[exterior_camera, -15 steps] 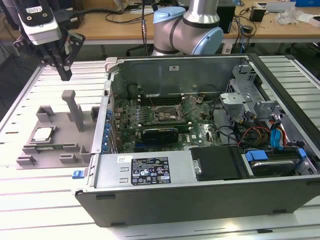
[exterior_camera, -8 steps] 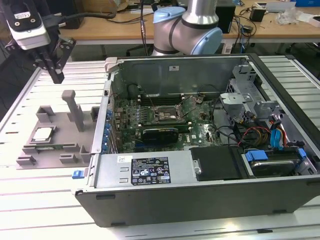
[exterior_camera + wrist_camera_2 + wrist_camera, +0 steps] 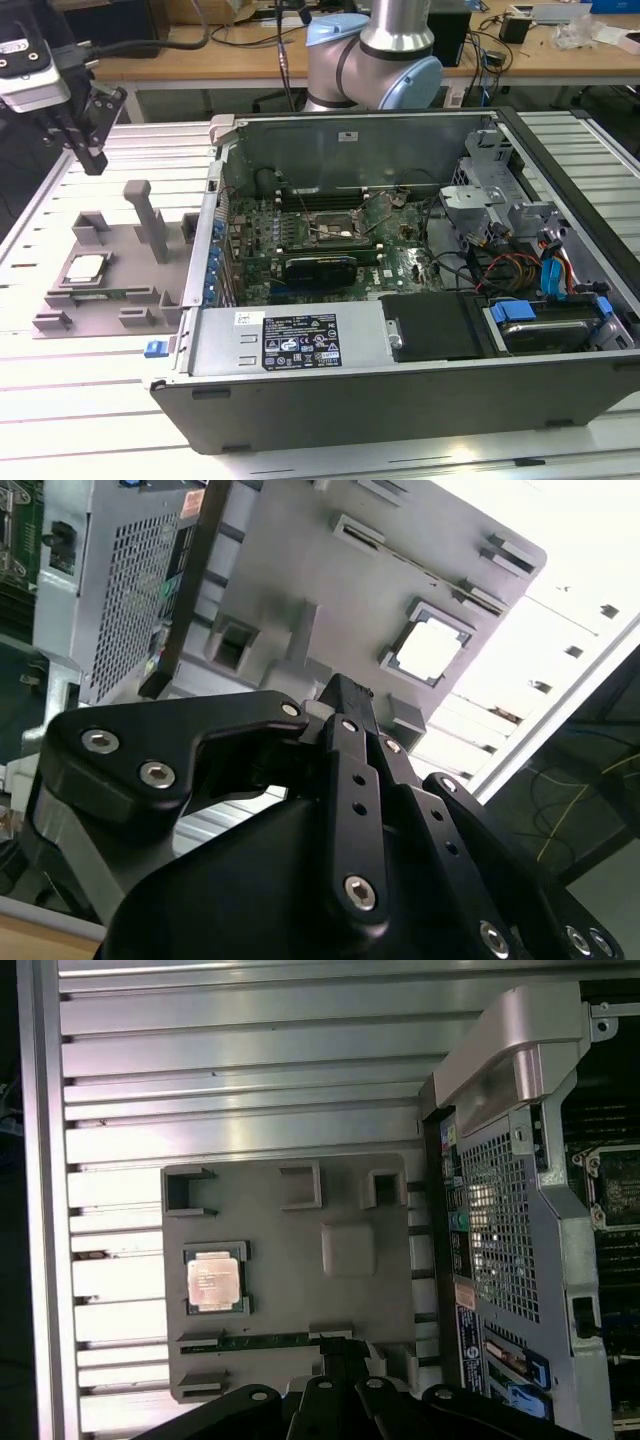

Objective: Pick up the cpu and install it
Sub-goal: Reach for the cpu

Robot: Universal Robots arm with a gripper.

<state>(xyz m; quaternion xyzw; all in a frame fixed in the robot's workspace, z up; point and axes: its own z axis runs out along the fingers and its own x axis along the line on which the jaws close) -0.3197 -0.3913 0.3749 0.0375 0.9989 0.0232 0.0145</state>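
**Hovering above the tray, the gripper is closed and empty**

We see the gripper raised over the slatted table, its jaws together and gripping nothing. Nearest to it sits the grey tray. The cpu lies flat in a square pocket of that tray, well apart from the gripper. Beyond the tray stands 1 open computer case, with the motherboard socket inside.
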